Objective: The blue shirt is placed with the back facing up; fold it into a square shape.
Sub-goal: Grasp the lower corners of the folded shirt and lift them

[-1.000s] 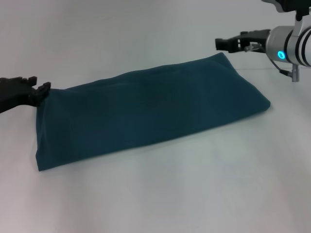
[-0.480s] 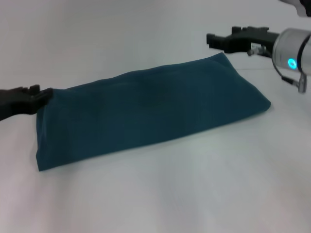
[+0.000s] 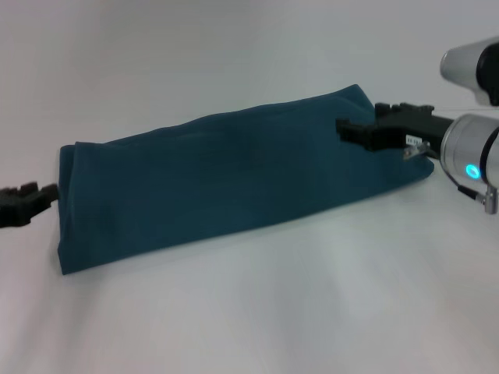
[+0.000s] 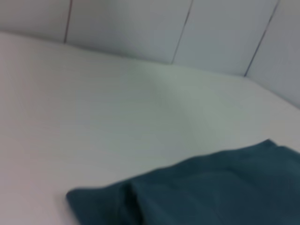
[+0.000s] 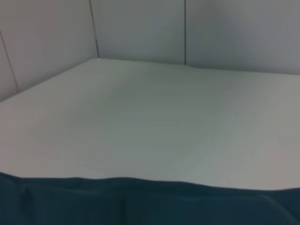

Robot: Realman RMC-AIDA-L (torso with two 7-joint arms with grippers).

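Both grippers have shifted: the left gripper (image 3: 31,201) has dropped to the frame's left edge, just off the blue shirt (image 3: 234,183); the right gripper (image 3: 366,132) has come down over its far-right end. Whether either's jaws are apart, I cannot tell. The shirt lies mid-frame on the white worktop (image 3: 257,312), a long band. Grip the end corners squarely before folding across.

I see the blue shirt (image 3: 234,183) lying folded into a long band across the middle of the table (image 3: 257,312), its right end farther from me than its left. My left gripper (image 3: 27,201) sits just beside the shirt's left end. My right gripper (image 3: 366,131) reaches in from the right, over the shirt's right end.
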